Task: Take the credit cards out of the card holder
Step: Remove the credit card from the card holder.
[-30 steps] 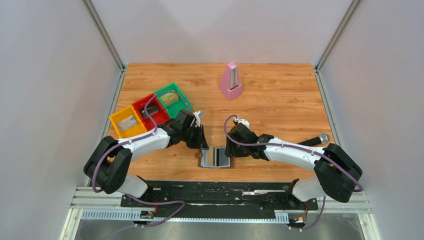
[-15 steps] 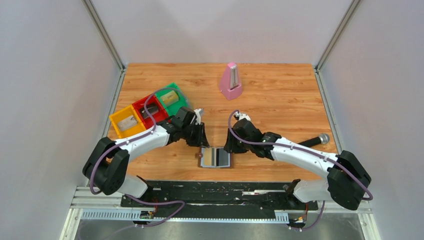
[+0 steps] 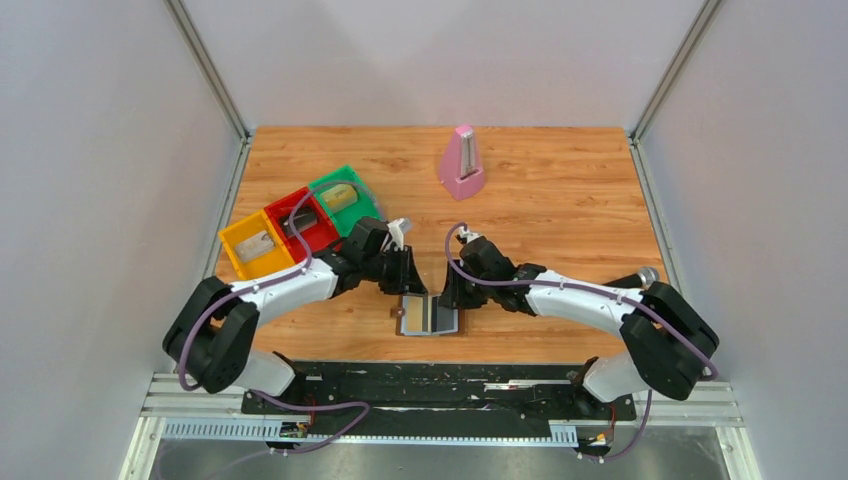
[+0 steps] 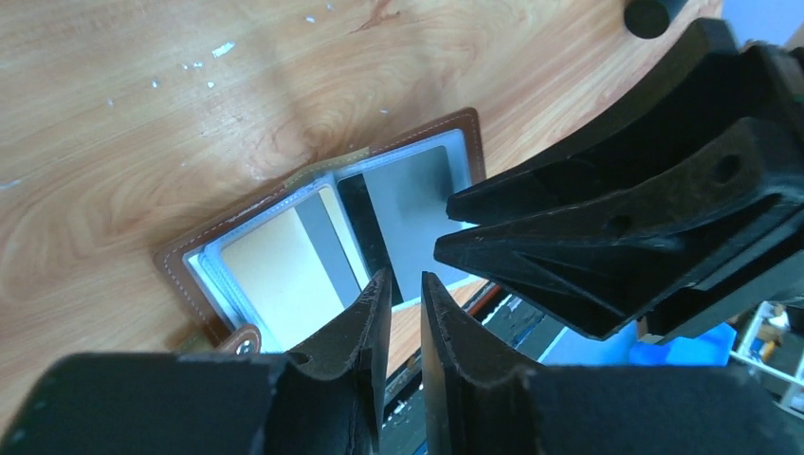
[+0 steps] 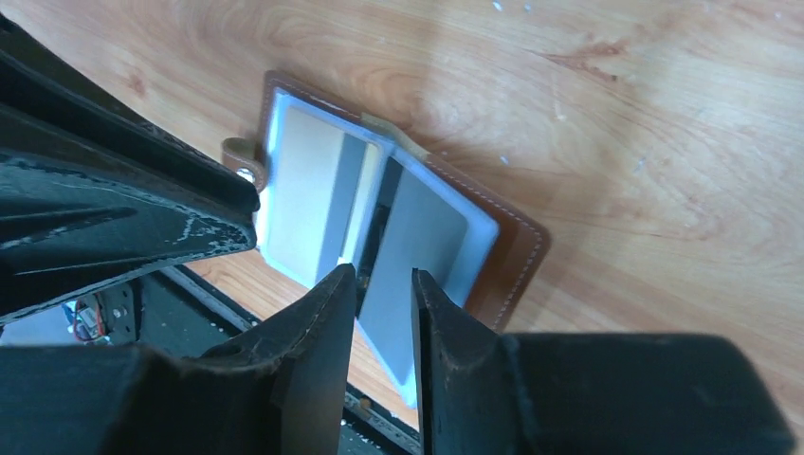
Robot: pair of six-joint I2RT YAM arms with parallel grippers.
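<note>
The card holder (image 3: 428, 318) lies open and flat near the table's front edge, brown outside, grey-blue inside, with its clasp tab to the left. In the left wrist view, the card holder (image 4: 313, 237) shows a gold-tan credit card (image 4: 275, 275) in the clasp-side pocket and a grey-silver credit card (image 4: 408, 204) with a dark stripe in the other. My left gripper (image 4: 403, 277) hovers just above the fold, jaws a narrow slit apart, nothing between them. From the other side, my right gripper (image 5: 382, 275) hangs over the grey card (image 5: 422, 237), narrowly open and empty. Both grippers, left (image 3: 412, 282) and right (image 3: 450, 292), almost meet over the holder.
Yellow (image 3: 238, 250), red (image 3: 320, 236) and green (image 3: 362, 193) trays stand in a row at the left behind my left arm, each with a flat item inside. A pink metronome (image 3: 462, 163) stands at the back. A black microphone-like rod (image 3: 632, 281) lies by the right arm.
My right gripper has narrowed and shifted left onto the holder's right half. The left gripper edged right toward the fold. The holder has not moved.
</note>
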